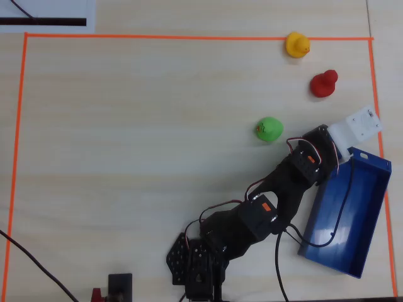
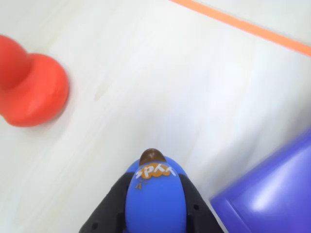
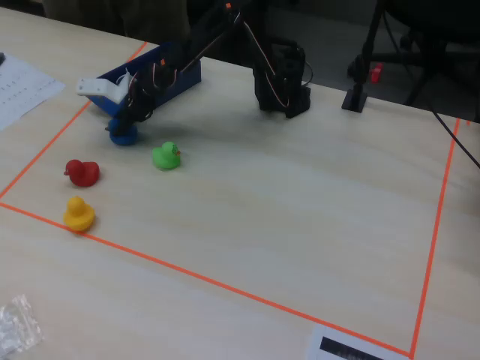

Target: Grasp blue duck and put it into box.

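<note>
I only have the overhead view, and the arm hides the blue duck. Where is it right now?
Observer: The blue duck sits between the fingers of the gripper in the wrist view.
Operator: Is it over the box yet?
Observer: No. In the fixed view the duck is low at the table, just outside the box.
Operator: Anything close to it?
Observer: The wrist view shows the red duck off to the left, apart from the gripper.
</note>
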Controlling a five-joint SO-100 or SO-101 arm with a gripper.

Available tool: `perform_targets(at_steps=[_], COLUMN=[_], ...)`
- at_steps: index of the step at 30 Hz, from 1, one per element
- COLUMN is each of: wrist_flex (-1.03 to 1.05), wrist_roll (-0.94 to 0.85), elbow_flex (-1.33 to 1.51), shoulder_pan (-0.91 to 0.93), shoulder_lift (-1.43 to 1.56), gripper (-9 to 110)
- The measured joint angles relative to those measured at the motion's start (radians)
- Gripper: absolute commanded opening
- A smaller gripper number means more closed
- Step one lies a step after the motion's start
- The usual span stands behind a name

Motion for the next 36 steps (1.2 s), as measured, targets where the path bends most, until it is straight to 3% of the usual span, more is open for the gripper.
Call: perform_targets(at_steps=[10,16,25,32,36], wrist_flex=[0.495,0.718,0.696,0.543,0.402], wrist_roll=[0.276,0.219,-0.161,-0.279,-0.29], elbow_flex=[-0.249,-0.327,-0.026,0.143,0.213], shoulder_pan=[0.071,0.239,0.448,0.5,0.508], shoulder_lift=[0.416,0.594,0.594,0.537,0.476], gripper=[0,0,0,0,15])
